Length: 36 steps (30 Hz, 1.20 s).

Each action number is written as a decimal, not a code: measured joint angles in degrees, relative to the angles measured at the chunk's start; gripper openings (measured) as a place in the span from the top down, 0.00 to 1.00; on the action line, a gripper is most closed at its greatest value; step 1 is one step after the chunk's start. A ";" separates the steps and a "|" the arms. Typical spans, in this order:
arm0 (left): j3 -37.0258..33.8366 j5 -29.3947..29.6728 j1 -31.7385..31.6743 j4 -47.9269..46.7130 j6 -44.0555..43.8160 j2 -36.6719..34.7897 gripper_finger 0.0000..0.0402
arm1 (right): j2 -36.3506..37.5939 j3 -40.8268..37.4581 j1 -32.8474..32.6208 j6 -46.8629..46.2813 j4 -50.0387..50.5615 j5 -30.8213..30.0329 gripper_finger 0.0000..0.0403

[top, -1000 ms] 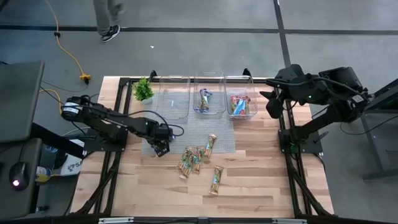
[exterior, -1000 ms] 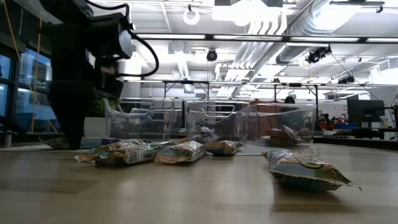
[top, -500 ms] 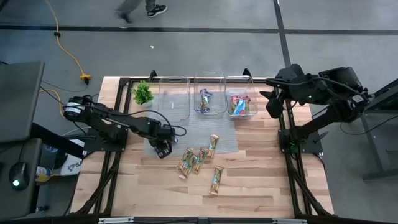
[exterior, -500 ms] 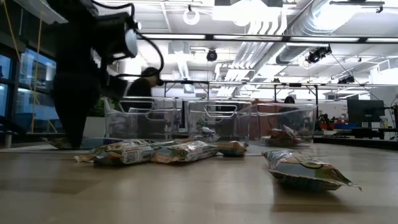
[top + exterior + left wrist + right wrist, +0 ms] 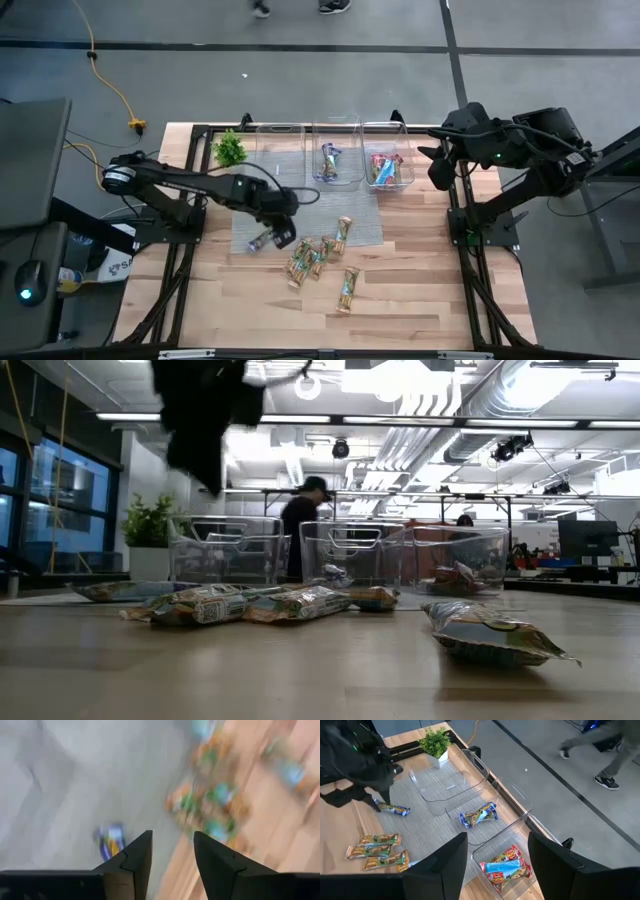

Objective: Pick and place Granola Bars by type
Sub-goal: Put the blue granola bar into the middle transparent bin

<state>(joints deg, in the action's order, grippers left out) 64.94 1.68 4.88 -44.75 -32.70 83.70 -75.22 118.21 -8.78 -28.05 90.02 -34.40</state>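
On mat: one blue granola bar [image 5: 261, 240].

Three clear plastic bins [image 5: 337, 152] side by side at twelve o'clock on the wooden table [image 5: 420, 290], with a small green potted plant [image 5: 229, 149] just beside them toward nine. Cluster of tan-and-green wrapped bars [image 5: 318, 255] near centre. One blue wrapped bar [image 5: 263, 240] apart at nine o'clock of the cluster, on the grey mat [image 5: 365, 225].
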 joint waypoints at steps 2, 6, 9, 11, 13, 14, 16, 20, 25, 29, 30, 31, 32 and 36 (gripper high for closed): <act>4.31 3.41 -0.81 0.25 0.86 0.00 0.66 | 0.00 0.00 0.00 0.00 0.00 0.01 0.52; 11.28 5.16 -4.64 2.58 3.63 -0.15 0.66 | 0.00 0.00 0.00 0.68 0.00 0.06 0.52; 14.72 2.14 -7.47 0.46 5.30 -0.18 0.66 | 0.00 0.00 0.00 1.07 0.00 0.14 0.52; 15.19 1.69 -7.99 -4.73 5.48 -0.24 0.66 | 0.00 0.00 0.00 1.29 0.00 0.22 0.52; 14.46 1.80 -7.84 -11.34 5.40 -0.22 0.66 | 0.00 0.00 0.00 1.50 0.00 0.38 0.52; 13.59 1.74 -7.49 -14.25 4.84 -0.22 0.66 | 0.00 0.00 0.00 1.51 0.00 0.41 0.52; 11.11 1.71 -6.55 -17.23 2.55 -0.22 0.66 | 0.00 0.00 0.00 1.52 0.00 0.42 0.52; 5.70 1.43 -4.54 -18.94 -4.75 -0.34 0.66 | 0.00 0.00 0.00 2.04 0.00 0.43 0.52; -1.95 -0.56 -1.71 -16.57 -13.19 -0.37 0.64 | 0.00 0.00 0.00 2.19 0.00 0.36 0.52; -7.59 -5.09 -0.70 -11.12 -15.79 -0.35 0.57 | 0.00 0.00 0.00 2.16 0.00 0.36 0.52; -8.76 -5.72 -0.35 -9.11 -16.30 -0.35 0.55 | 0.00 0.00 0.00 2.17 0.00 0.34 0.52; -9.77 -5.90 -0.26 -7.15 -16.88 -0.35 0.52 | 0.00 0.00 0.00 2.16 0.00 0.34 0.52; -10.74 -5.91 -0.28 -5.55 -17.36 -0.35 0.49 | 0.00 0.00 0.00 2.13 0.00 0.34 0.52; -12.69 -5.33 -0.32 -3.17 -18.13 -0.35 0.40 | 0.00 0.00 0.00 1.96 0.00 0.36 0.52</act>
<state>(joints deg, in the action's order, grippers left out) 52.25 -3.65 4.56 -47.92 -50.83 83.35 -75.22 118.21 -8.77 -26.09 90.02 -34.04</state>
